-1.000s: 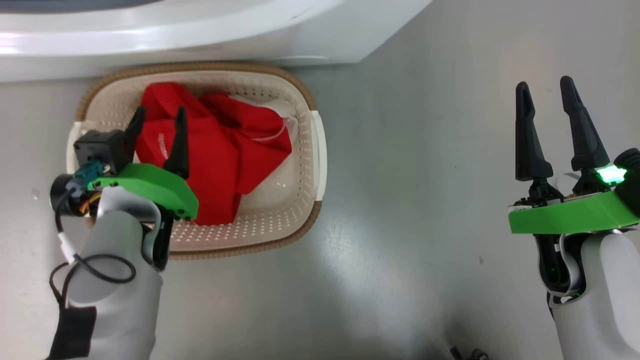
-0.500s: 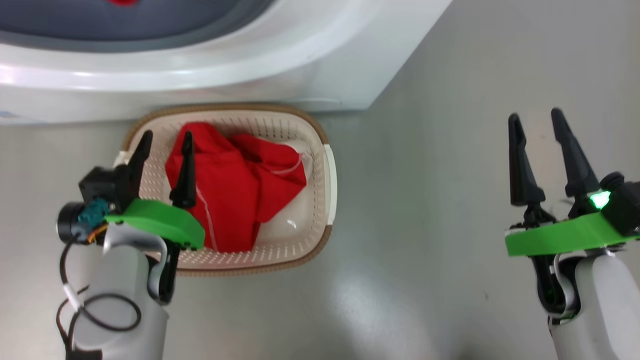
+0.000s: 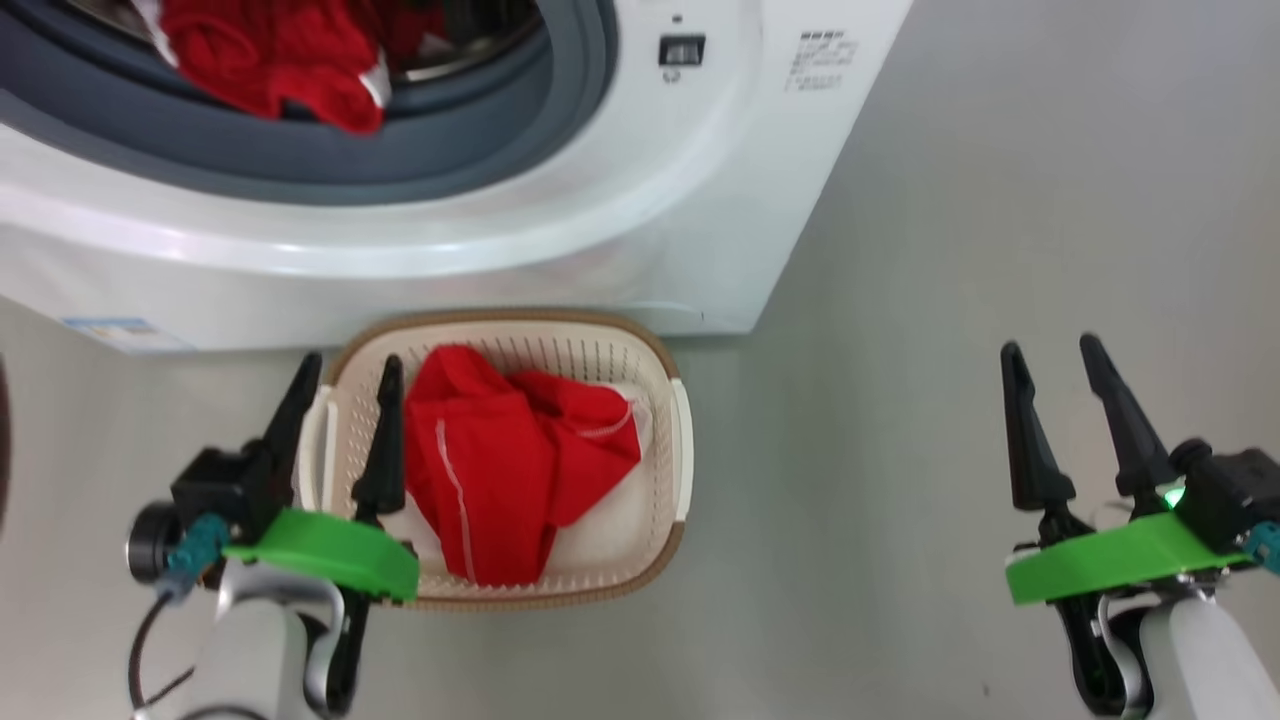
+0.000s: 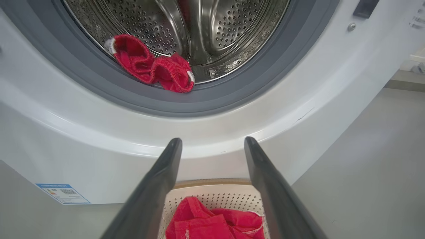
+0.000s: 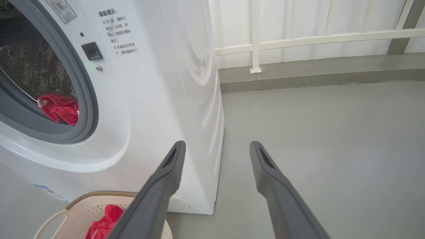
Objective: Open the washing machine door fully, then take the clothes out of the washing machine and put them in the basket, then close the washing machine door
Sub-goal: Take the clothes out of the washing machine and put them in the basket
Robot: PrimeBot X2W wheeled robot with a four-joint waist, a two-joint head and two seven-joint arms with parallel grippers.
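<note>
The washing machine (image 3: 640, 200) stands with its round mouth open. The basket (image 3: 683, 440) sits on the floor (image 3: 900, 450) right against the machine's bottom front edge, below the grey ring (image 3: 480, 150). Some of the clothes (image 3: 500, 470) lie in a red heap in the basket. More red clothes (image 4: 149, 66) hang at the lip of the drum (image 4: 215, 30). The left gripper (image 3: 352, 360) hovers over the basket's left edge, jaws wide, with nothing in them. The right gripper (image 3: 1050, 346) hangs well off to the right over bare floor, jaws wide and empty too. There is lots of open floor to the right of the basket and past the machine's corner. A second ago the head camera looked lower and saw just the machine's bottom. Now it has tipped up and the mouth shows. The heap in the basket lies the same. The floor is smooth, grey and a bit shiny. A white rail (image 5: 298, 39) stands at its far edge.
</note>
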